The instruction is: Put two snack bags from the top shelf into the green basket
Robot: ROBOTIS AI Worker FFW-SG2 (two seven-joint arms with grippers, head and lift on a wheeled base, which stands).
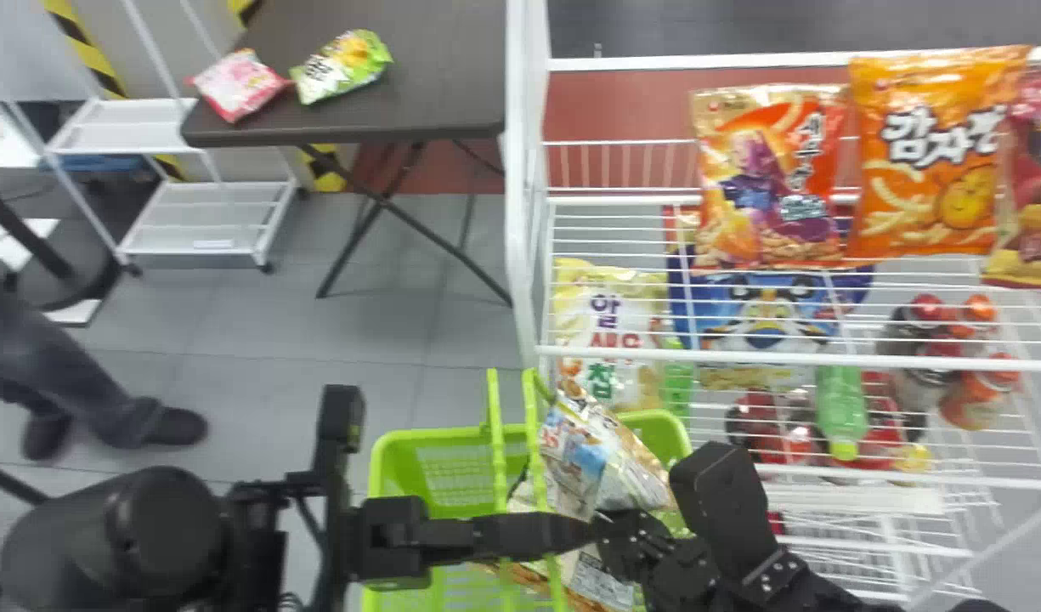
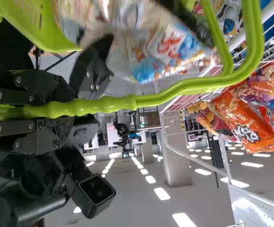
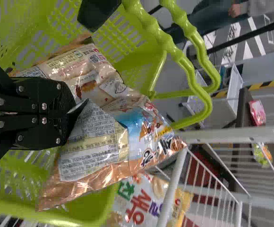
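With step 2 of 2 seemingly in hand, the right gripper (image 3: 71, 111) is clamping a snack bag (image 3: 141, 137) over the green basket (image 1: 435, 435), where another bag (image 1: 601, 582) is lying, while the left gripper's (image 2: 64, 109) fingers are pinching a handle (image 2: 170, 92), the next move needing lowering past the handles, then release.

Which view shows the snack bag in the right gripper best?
Right wrist view: the bag runs from the right gripper's jaws to its far corner, printed panel toward camera. Head view shows it smaller, above the green basket. Left wrist view shows part, cut off by the top edge.
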